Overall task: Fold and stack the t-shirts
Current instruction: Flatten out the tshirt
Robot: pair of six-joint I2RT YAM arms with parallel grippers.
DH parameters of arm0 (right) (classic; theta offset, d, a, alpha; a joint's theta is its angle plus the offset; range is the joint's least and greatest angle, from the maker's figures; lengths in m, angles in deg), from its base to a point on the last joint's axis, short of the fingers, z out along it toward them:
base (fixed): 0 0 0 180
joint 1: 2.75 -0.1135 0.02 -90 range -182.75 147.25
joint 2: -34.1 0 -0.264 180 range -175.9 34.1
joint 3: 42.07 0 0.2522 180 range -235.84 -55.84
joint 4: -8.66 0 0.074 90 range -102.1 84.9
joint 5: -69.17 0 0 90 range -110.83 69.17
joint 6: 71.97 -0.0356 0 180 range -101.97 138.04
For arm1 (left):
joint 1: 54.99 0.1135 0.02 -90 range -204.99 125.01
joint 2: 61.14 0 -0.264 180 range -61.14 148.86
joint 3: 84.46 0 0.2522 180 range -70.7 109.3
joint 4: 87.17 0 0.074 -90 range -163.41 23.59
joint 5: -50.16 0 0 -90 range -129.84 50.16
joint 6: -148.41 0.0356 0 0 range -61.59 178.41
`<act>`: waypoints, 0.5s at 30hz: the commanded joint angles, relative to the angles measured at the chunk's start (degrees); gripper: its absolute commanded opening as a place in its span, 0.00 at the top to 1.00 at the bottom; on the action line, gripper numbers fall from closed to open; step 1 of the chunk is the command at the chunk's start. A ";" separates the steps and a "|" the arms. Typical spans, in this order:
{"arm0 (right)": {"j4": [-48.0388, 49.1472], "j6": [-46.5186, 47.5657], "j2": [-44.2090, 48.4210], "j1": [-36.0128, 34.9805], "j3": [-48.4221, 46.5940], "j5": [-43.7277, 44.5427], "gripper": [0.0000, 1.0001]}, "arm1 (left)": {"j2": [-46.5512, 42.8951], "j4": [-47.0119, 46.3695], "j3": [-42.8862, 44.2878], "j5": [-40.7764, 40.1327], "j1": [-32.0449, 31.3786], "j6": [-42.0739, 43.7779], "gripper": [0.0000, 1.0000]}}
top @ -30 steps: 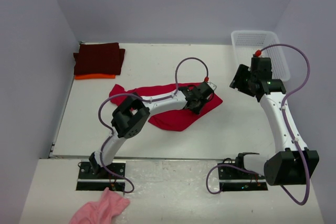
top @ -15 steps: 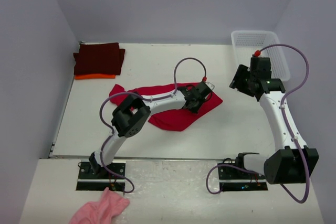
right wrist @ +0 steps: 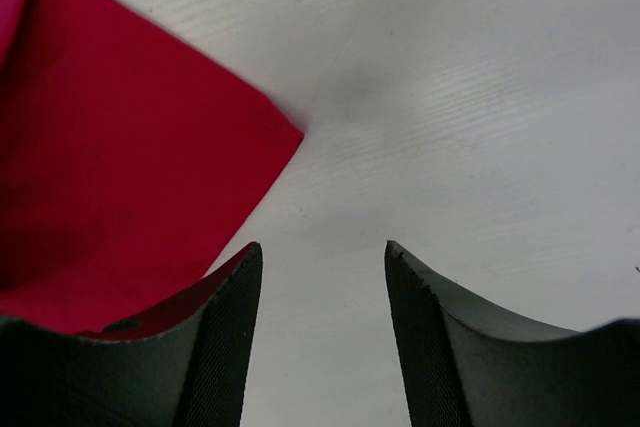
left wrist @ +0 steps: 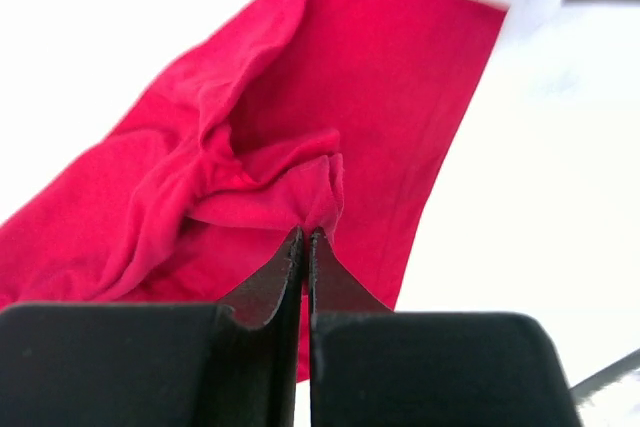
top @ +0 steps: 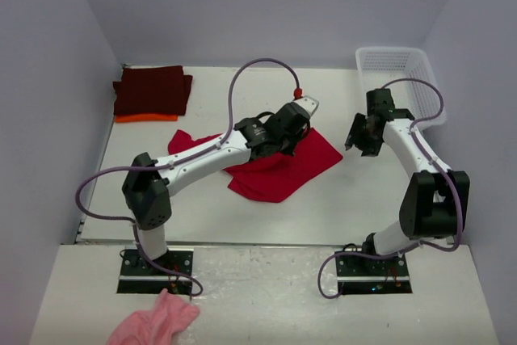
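Observation:
The bright red t-shirt (top: 283, 169) lies crumpled in the middle of the table. My left gripper (top: 283, 145) stands over its upper middle, shut on a pinched ridge of the red fabric (left wrist: 322, 182), which bunches up at the jaw tips of the left gripper (left wrist: 305, 235). My right gripper (top: 361, 136) hovers open just right of the shirt's right corner (right wrist: 285, 132); between the jaws of the right gripper (right wrist: 322, 252) there is only bare table. The dark maroon t-shirt (top: 152, 90) lies folded on top of the orange t-shirt (top: 145, 118) at the back left.
A white mesh basket (top: 401, 70) stands at the back right corner. A small pink fluffy cloth (top: 157, 321) lies on the near ledge by the left arm's base. Walls close in the table on three sides.
The left gripper has shut on the red fabric and pulled it up and a little back-left, the arm stretching out. The right gripper has swung down and left toward the shirt's right corner.

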 commanded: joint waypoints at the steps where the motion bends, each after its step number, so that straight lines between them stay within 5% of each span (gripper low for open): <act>1: -2.09 0.50 -1.13 -0.28 -3.24 -0.02 0.47 | -2.52 2.37 2.09 -2.12 0.51 0.75 1.00; 15: -4.29 -0.91 -12.90 -1.78 -9.13 -1.17 0.51 | -5.25 1.41 0.77 0.60 0.51 1.28 1.00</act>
